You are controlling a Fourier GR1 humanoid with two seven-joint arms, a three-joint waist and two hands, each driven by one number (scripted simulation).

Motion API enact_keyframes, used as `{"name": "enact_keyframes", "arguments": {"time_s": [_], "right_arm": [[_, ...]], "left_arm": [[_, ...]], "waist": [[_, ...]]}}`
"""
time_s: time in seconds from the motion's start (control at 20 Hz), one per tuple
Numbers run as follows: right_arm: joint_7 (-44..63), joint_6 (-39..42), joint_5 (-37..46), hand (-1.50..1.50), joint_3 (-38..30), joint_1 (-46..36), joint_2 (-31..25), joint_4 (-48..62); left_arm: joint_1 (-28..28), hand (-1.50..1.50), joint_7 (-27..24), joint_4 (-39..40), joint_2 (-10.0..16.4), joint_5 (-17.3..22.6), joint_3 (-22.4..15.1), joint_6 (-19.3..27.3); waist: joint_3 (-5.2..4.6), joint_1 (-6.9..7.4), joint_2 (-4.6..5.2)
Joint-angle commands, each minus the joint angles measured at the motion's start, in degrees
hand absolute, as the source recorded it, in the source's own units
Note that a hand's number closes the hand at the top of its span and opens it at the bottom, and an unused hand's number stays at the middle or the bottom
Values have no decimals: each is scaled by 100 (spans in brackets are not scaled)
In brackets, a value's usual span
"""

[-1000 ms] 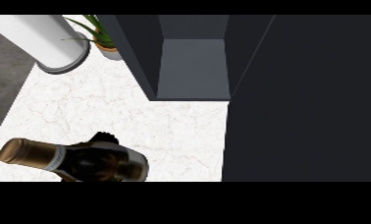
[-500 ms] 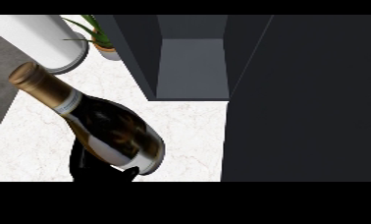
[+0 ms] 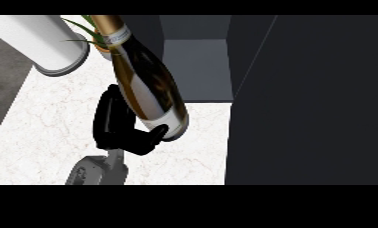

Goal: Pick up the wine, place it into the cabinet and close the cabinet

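Wine bottle (image 3: pixel 148 87) aloft over the table (image 3: pixel 52 122), tilted, neck toward the far left, just before the open cabinet (image 3: pixel 196 67). Clamped round its lower end: left robot hand (image 3: pixel 118 124), fingers curled. Beyond, white cylinder (image 3: pixel 44 42) and plant (image 3: pixel 90 34).

No writing, number or brand can be read anywhere. The wine bottle (image 3: pixel 148 84) carries a white label (image 3: pixel 164 118) near its base and a pale band (image 3: pixel 119 35) on its neck, but both show as blank patches with no legible marks.
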Motion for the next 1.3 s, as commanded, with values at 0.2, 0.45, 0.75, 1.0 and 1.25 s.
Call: {"name": "enact_keyframes", "arguments": {"time_s": [0.2,0.45,0.75,1.0,1.25], "right_arm": [[-372,107,92,-150,64,256,91,80],[-377,234,-353,-150,-539,-291,-222,575],[-351,491,-544,-150,-566,304,-284,114],[-221,339,-588,-150,-566,261,-180,6],[-278,280,-179,-150,-217,153,-39,275]], "left_arm": [[-1198,150,74,954,-2,-343,-305,880],[-1616,150,-12,1654,-2,-380,-644,1131],[-1581,150,-1063,2433,-2,573,-1033,1459],[-1722,150,-1412,3084,-2,697,-1137,1425],[-2076,150,-1545,3538,-2,1230,-1360,1789]], "waist": [[0,-20,0],[0,-7,6],[-1,-37,5],[-1,-34,4],[-1,-32,5]]}}
